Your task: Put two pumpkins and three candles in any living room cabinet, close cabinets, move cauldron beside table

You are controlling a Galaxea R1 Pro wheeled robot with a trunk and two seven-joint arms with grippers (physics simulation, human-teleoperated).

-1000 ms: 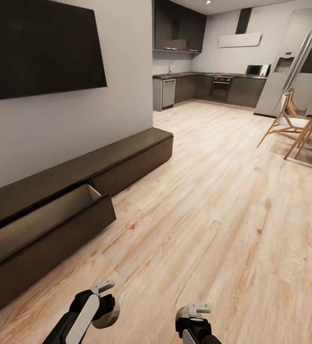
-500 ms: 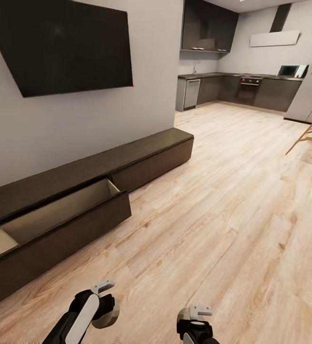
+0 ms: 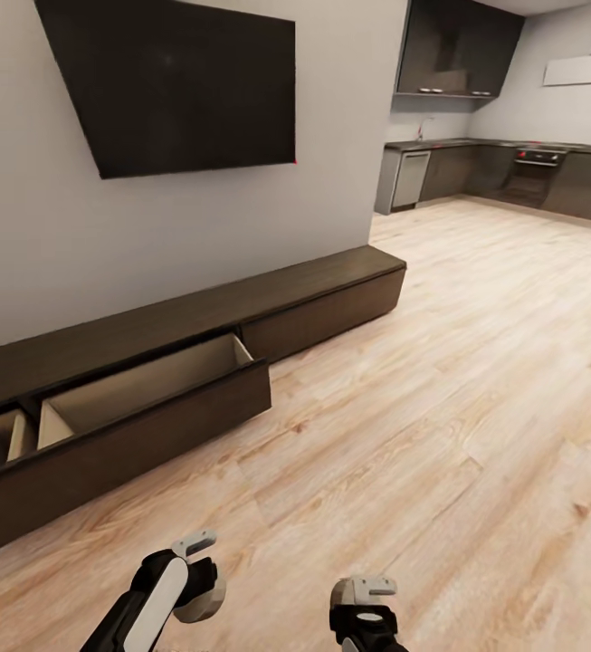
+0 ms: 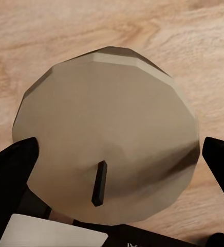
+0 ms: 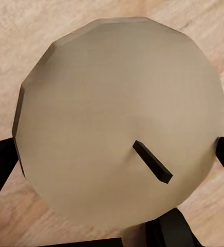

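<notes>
Carry step: left hand [image 4: 112, 206] and right hand [image 5: 117, 216] each hold a candle [image 4: 107, 139], apparently clamped. Next: reach the open cabinet [image 3: 150, 398] drawer ahead-left of both hands.

Head camera looks down over plank floor [image 3: 440, 380]; both wrist cameras face that floor close up

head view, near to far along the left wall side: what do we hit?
left gripper holding a candle → open cabinet drawer → closed end of the cabinet → wall-mounted TV → kitchen counter at the far end.
</notes>
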